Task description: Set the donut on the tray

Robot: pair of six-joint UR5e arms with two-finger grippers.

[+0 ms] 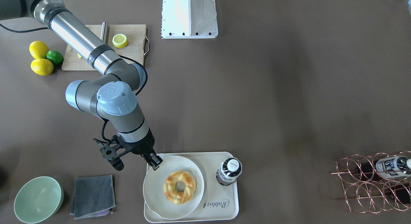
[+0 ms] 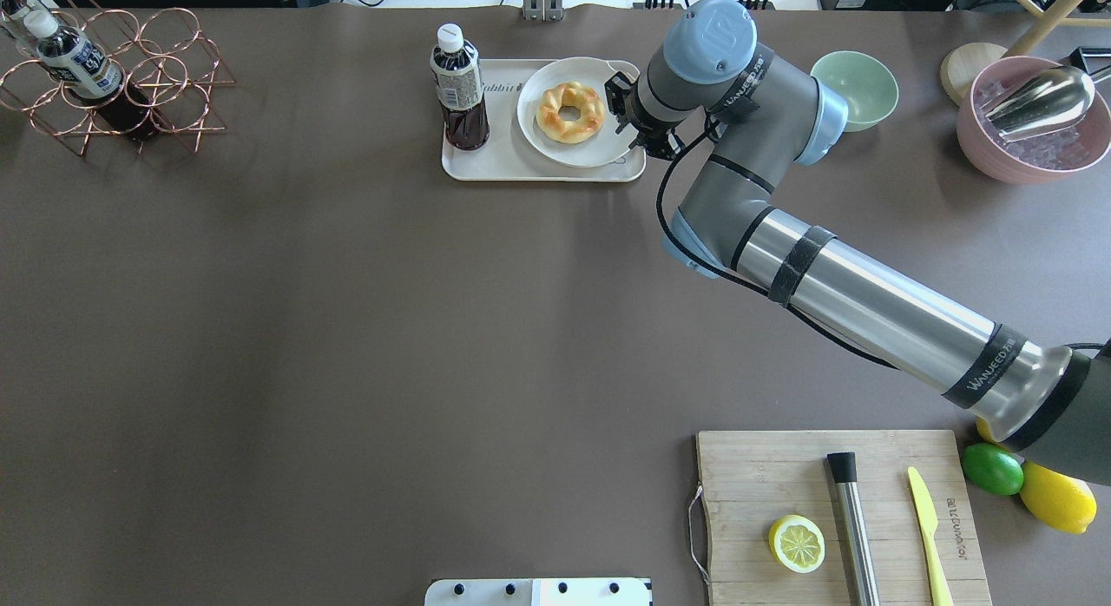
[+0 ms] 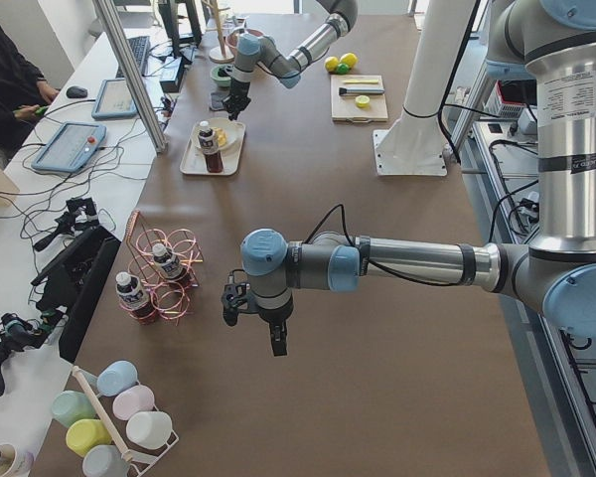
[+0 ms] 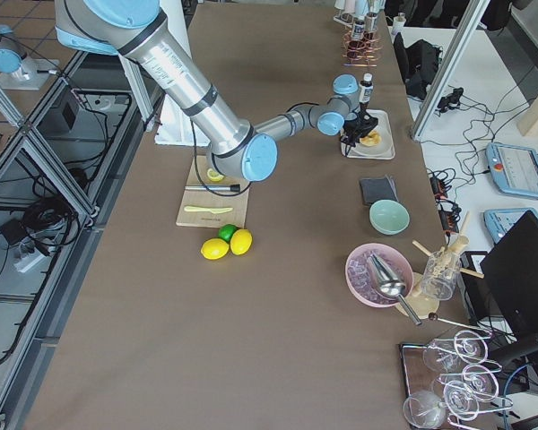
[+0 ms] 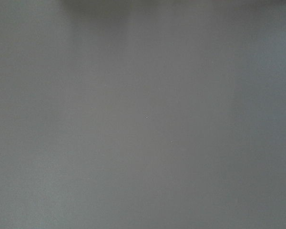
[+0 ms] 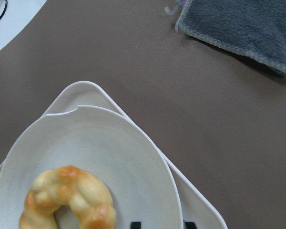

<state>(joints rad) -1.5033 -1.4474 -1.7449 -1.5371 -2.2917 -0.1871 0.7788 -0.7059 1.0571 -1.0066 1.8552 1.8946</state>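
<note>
The golden braided donut (image 1: 179,186) lies on a round off-white plate (image 1: 157,185), which rests on the cream "Rabbit" tray (image 1: 221,208). The plate overhangs the tray's edge on the gripper's side. My right gripper (image 1: 156,162) is at that edge of the plate, a short way from the donut. In the right wrist view its two fingertips (image 6: 135,225) stand a little apart astride the plate's rim (image 6: 114,143), the donut (image 6: 69,200) just beyond. It is open and holds nothing. My left gripper (image 3: 275,340) hovers over bare table far away; I cannot tell its state.
A dark bottle (image 1: 229,171) stands on the tray beside the plate. A grey cloth (image 1: 93,195) and a green bowl (image 1: 38,200) lie close to my right gripper. Cutting board (image 2: 781,476) with a lemon half near the robot; a wire rack (image 1: 375,182) far off.
</note>
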